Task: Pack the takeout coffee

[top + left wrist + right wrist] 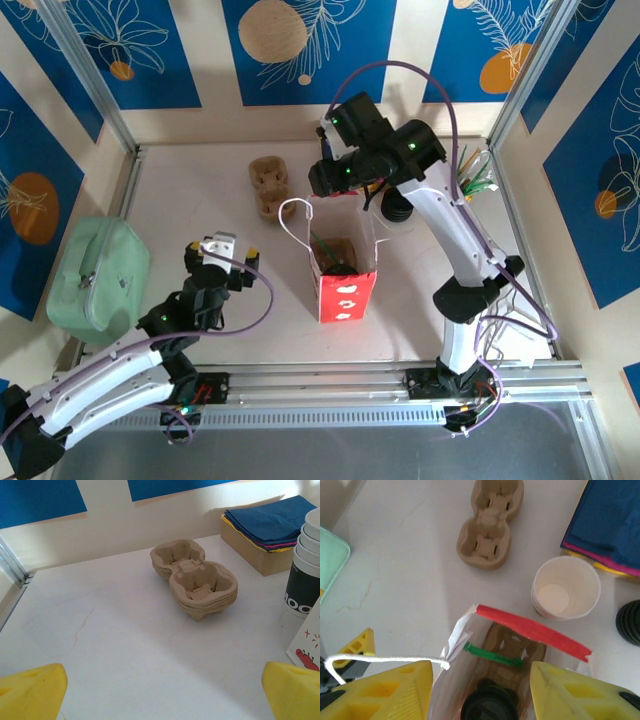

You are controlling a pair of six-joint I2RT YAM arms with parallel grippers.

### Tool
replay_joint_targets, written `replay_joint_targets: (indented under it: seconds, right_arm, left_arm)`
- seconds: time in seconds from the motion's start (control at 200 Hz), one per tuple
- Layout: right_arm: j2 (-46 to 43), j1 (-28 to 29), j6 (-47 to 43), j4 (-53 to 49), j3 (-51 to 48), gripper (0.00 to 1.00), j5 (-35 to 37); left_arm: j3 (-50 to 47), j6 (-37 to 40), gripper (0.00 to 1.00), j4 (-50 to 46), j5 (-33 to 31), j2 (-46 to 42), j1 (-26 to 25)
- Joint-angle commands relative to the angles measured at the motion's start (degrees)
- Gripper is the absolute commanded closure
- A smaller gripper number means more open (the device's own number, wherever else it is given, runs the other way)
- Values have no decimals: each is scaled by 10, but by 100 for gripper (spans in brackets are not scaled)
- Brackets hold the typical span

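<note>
— What colours have you got?
— My right fingers [395, 690] are bright yellow, and so are my left fingers [32, 690]. The bag [535, 631] is white with a red band along its rim. Its front is red with white shapes, and one white side carries small red prints.
— And inside it?
— Brown, with a green strip [492, 654] and the black lid of the takeout coffee [490, 705].
— The rest?
— Tan pulp carriers [490, 527]. White cups [305, 575] banded black with white lettering. Blue napkins [272, 520] over pink and yellow edges. A mint-green case [100, 275]. A white table [100, 630] with faint tan veins. Blue walls [110, 50] with white leaf outlines and orange discs.
</note>
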Motion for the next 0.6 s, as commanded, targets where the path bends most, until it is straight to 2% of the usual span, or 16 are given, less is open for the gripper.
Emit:
replay_joint_targets:
  seconds: [0.0, 0.295, 0.595]
  right_arm:
    - [-40, -17, -31, 51, 16, 44, 10]
    - [-48, -114, -73, 166, -3, 39, 14]
    - [40, -253, -48, 203, 48, 39, -42]
  left_arm:
    - [22, -14, 1, -29, -5, -16, 6]
    - [50, -37, 1, -103, -12, -33, 5]
    - [54, -44, 1, -138, -27, -60, 5]
